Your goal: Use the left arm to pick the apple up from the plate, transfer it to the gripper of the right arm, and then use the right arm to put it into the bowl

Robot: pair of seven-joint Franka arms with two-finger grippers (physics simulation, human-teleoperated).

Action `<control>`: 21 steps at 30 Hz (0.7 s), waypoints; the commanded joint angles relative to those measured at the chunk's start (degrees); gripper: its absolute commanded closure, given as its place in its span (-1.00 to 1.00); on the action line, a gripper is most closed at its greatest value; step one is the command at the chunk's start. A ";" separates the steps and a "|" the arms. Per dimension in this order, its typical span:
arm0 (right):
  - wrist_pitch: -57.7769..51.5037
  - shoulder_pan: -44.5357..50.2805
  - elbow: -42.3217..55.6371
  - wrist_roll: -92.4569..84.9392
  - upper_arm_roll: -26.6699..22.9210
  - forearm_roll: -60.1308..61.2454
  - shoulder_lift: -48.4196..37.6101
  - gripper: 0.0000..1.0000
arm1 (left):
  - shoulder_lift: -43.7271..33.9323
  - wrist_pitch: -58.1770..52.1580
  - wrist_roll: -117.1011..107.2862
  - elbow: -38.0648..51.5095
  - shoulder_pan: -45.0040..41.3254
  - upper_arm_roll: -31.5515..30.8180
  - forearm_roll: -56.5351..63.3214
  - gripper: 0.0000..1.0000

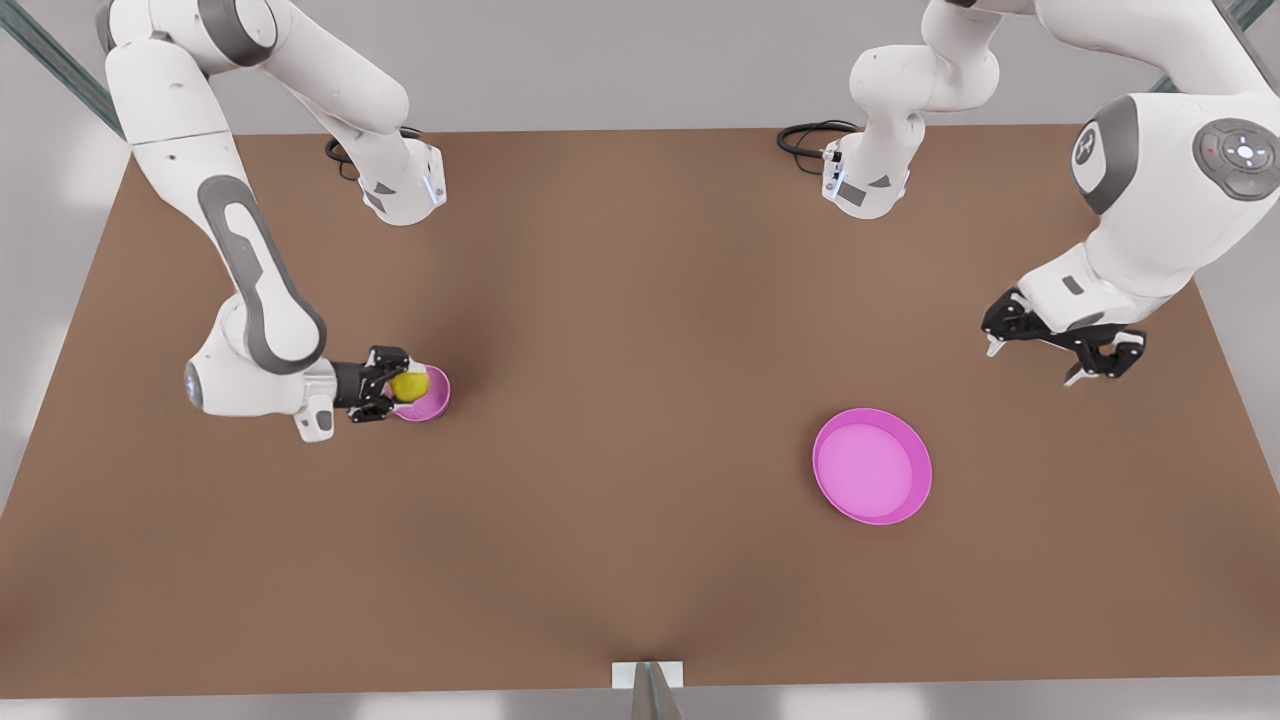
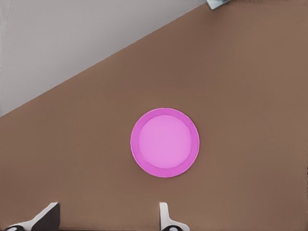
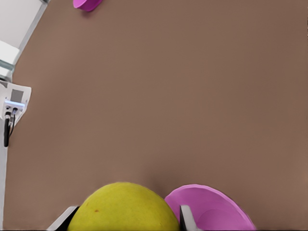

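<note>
At the front view's left, my right gripper pinches the apple over the bowl. From my left wrist, fingertips spread above the plate. From my right wrist, the apple sits beside the bowl's rim. I think I must let go next.

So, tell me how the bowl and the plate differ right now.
The bowl is small and deep; the plate is much wider and shallow. The bowl sits at the front view's left, right by the right end effector, which grips the apple over its rim; the plate sits empty at the front view's right, below the open left end effector. Both are round, bright pink, and rest on the brown table.
</note>
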 commanded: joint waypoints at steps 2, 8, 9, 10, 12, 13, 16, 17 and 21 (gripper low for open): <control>3.87 0.05 0.12 1.33 0.96 -8.21 -0.11 -0.27 | -0.06 -0.71 -26.31 0.03 -0.04 -0.02 -0.08 -1.00; 9.14 2.86 -0.32 1.33 0.96 -12.34 0.33 -0.28 | -0.06 -0.71 -26.31 0.03 0.05 -0.02 -0.08 -1.00; 10.02 2.86 -0.32 1.33 0.96 -14.01 0.59 -0.28 | -0.06 -0.71 -26.31 0.03 0.05 -0.11 -0.08 -1.00; 10.63 2.86 -0.41 1.25 0.96 -14.28 0.86 -0.29 | -0.06 -0.62 -26.31 0.12 0.05 -0.02 -0.08 -1.00; 11.43 2.86 -0.50 1.33 0.96 -16.74 1.03 -0.29 | 0.56 -0.36 -26.31 0.12 -0.04 -0.02 0.09 -1.00; 11.51 2.86 -0.50 1.33 0.96 -16.74 1.12 -0.29 | 0.56 -0.36 -26.31 0.12 -0.04 -0.11 0.09 -1.00; 11.51 2.95 -0.58 1.25 0.96 -16.74 1.47 -0.87 | 0.56 -0.45 -26.31 0.12 -0.04 -0.02 0.09 -1.00; 11.51 2.95 -0.58 1.25 0.96 -16.74 1.56 -1.00 | 0.56 -0.45 -26.31 0.12 -0.04 -0.02 0.09 -1.00; 11.51 2.95 -0.58 1.25 0.96 -16.74 1.65 -1.00 | 0.56 -0.45 -26.40 0.12 -0.04 -0.02 0.00 -1.00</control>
